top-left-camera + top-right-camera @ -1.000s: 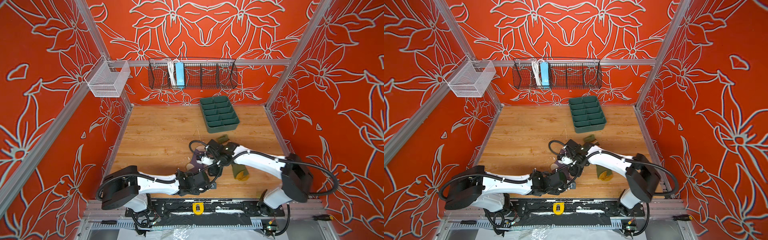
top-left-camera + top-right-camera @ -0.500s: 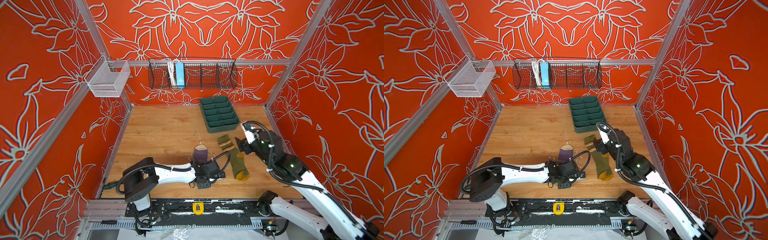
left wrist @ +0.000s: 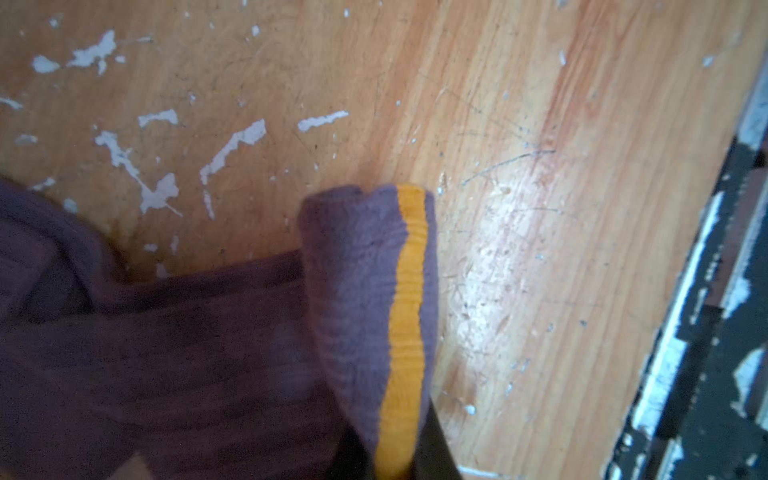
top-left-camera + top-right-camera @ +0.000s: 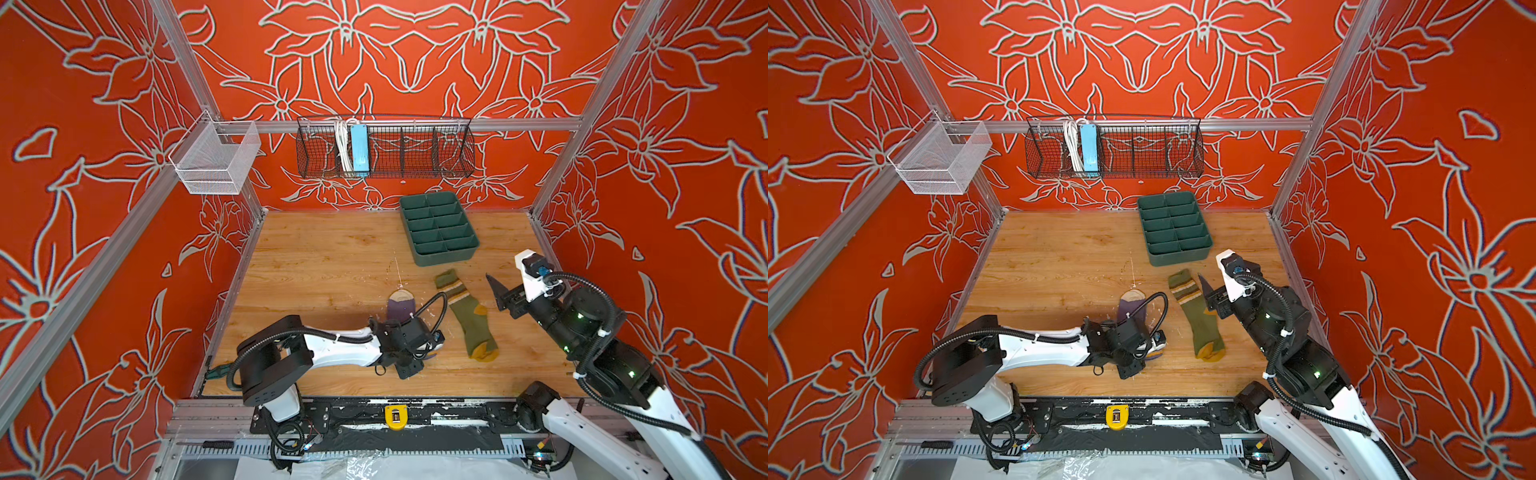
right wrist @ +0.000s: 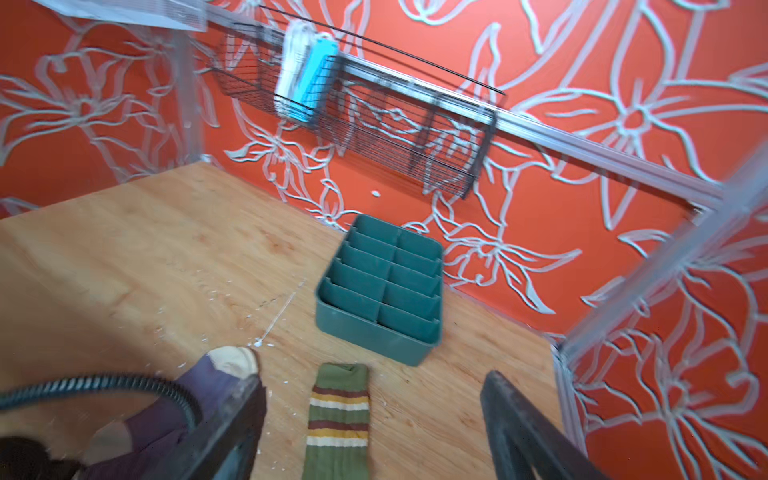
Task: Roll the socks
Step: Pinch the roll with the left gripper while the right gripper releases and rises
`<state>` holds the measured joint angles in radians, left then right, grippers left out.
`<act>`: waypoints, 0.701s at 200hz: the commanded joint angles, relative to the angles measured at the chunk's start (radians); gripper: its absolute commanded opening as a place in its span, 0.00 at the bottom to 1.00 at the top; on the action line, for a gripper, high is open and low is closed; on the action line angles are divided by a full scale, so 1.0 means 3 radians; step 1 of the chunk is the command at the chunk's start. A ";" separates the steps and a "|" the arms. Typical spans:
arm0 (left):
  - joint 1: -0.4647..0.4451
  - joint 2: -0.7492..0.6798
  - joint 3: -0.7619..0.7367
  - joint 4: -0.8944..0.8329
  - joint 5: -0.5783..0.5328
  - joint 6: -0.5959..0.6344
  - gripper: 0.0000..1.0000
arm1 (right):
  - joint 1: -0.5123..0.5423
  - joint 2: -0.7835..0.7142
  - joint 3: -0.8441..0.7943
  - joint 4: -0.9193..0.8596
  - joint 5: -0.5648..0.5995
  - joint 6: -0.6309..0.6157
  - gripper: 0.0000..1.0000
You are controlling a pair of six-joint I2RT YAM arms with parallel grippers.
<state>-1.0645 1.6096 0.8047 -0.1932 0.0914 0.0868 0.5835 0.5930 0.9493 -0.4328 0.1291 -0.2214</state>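
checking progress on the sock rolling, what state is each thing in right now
left gripper: shut on the purple sock
purple sock: cuff end folded over, rest unrolled
green sock: lying flat, unrolled
right gripper: open, holding nothing
green tray: all compartments empty

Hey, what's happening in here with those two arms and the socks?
Two robot arms are rolling socks on a wooden table. The left gripper is shut on the striped cuff end of the purple sock, which is curled over there in the left wrist view; the rest lies on the table. The right gripper is open, holds nothing, and hangs above the table beside the green sock, which lies flat and unrolled. A divided tray sits at the back with nothing in it.
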 commanded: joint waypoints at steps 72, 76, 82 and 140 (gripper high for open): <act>0.0295 -0.0157 -0.0755 0.0356 0.0912 -0.0385 0.00 | 0.0050 0.0336 -0.0398 -0.0877 -0.0954 -0.1039 0.60; 0.0304 -0.0161 -0.0784 0.0388 0.0932 -0.0393 0.00 | 0.0068 0.0293 -0.0441 -0.0905 -0.1030 -0.1129 0.60; 0.0318 -0.0164 -0.0821 0.0445 0.0949 -0.0405 0.00 | 0.0097 0.0214 -0.0513 -0.0933 -0.1148 -0.1284 0.60; 0.0485 0.0072 -0.0881 0.0676 0.1142 -0.0443 0.00 | 0.0965 0.0089 -0.1186 -0.0885 -0.0850 -0.2315 0.60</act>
<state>-0.9237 1.5421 0.5755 0.1284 0.4049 -0.0284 0.7547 0.5774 0.6521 -0.6727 -0.1909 -0.7162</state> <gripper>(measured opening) 0.111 0.605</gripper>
